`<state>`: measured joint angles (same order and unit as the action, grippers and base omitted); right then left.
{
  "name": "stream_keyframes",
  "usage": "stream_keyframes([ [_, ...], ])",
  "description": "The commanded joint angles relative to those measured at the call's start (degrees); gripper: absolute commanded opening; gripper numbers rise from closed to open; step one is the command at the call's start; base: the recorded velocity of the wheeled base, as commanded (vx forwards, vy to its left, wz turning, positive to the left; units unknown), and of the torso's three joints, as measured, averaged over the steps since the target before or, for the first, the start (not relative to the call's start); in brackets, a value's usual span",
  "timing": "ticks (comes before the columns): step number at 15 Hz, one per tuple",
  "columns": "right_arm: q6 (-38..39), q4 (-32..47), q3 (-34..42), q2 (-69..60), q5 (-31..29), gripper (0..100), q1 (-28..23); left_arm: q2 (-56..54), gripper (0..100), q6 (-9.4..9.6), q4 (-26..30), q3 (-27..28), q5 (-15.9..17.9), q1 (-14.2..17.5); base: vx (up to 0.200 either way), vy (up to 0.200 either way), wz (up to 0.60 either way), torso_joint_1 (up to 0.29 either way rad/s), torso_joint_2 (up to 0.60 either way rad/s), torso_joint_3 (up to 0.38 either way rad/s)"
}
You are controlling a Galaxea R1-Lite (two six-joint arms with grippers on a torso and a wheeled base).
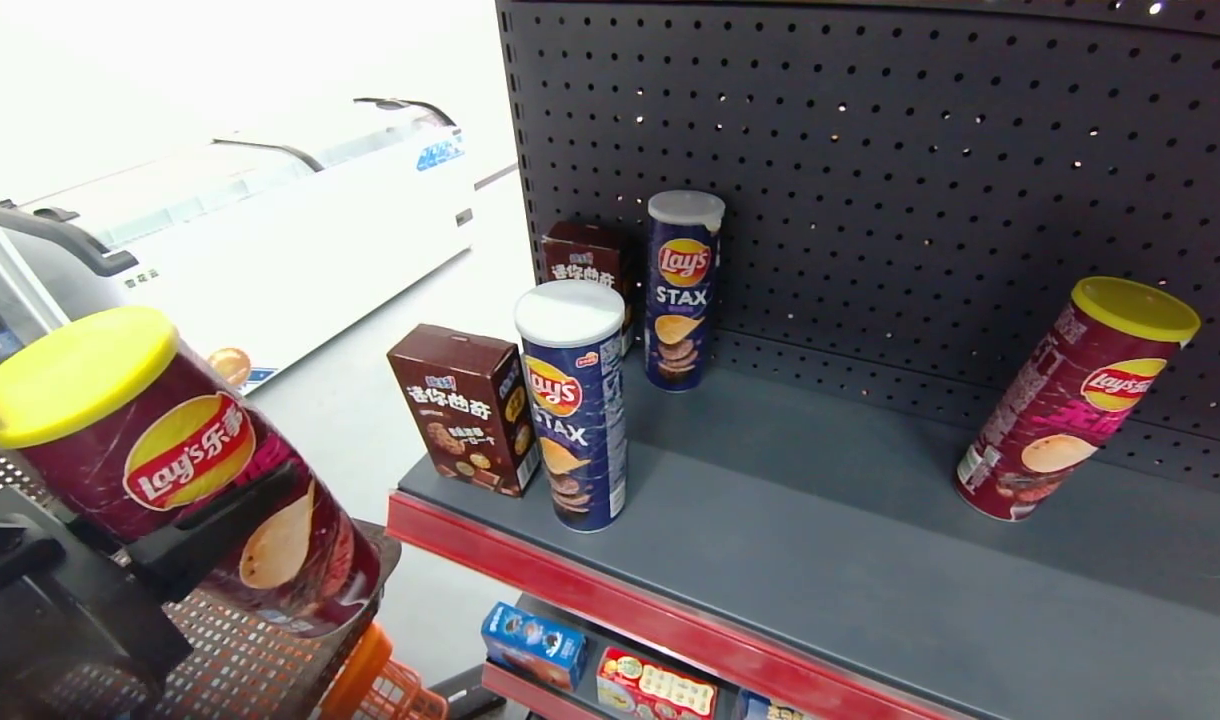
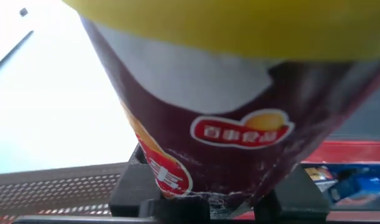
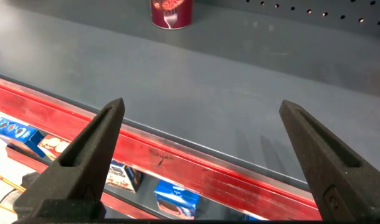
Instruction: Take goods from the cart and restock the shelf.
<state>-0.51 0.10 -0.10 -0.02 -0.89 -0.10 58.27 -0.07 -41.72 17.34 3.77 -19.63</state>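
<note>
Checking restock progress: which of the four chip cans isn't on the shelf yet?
The maroon can on the left, held by the left tool above the cart. The other maroon can, front blue can and back blue can sit on the shelf.

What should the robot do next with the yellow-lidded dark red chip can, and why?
Probably swing the left gripper toward the grey metal shelf: it holds the dark red yellow-lidded chip can short of it, and bare space lies beside the matching can.
</note>
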Motion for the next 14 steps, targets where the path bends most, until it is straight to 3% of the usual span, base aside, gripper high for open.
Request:
stream_keyframes([
  [1, 0.0, 0.0, 0.0, 0.0, 0.0, 100, 0.0, -0.3, 0, -0.1, -0.1, 0.3, -0.1, -1.6, 0.0, 0.0, 0.0, 0.0, 0.0, 0.0],
  [3, 0.0, 0.0, 0.0, 0.0, 0.0, 100, 0.0, 0.0, 0, -0.01, 0.0, -0.6, 0.3, -1.8, 0.0, 0.0, 0.0, 0.0, 0.0, 0.0],
  [6, 0.0, 0.0, 0.1, 0.0, 0.0, 100, 0.0, 0.1, 0, 0.07, 0.0, -0.7, 5.2, -1.8, 0.0, 0.0, 0.0, 0.0, 0.0, 0.0],
  [10, 0.0, 0.0, 0.0, 0.0, 0.0, 100, 0.0, 3.6, 0, 0.25, -0.1, 0.0, 8.3, -4.0, 0.0, 0.0, 0.0, 0.0, 0.0, 0.0],
  [14, -0.1, 0.0, 0.0, 0.0, 0.2, 100, 0.0, 8.6, 0, 2.18, -0.4, 3.2, 11.3, -4.8, 0.0, 0.0, 0.0, 0.0, 0.0, 0.0],
])
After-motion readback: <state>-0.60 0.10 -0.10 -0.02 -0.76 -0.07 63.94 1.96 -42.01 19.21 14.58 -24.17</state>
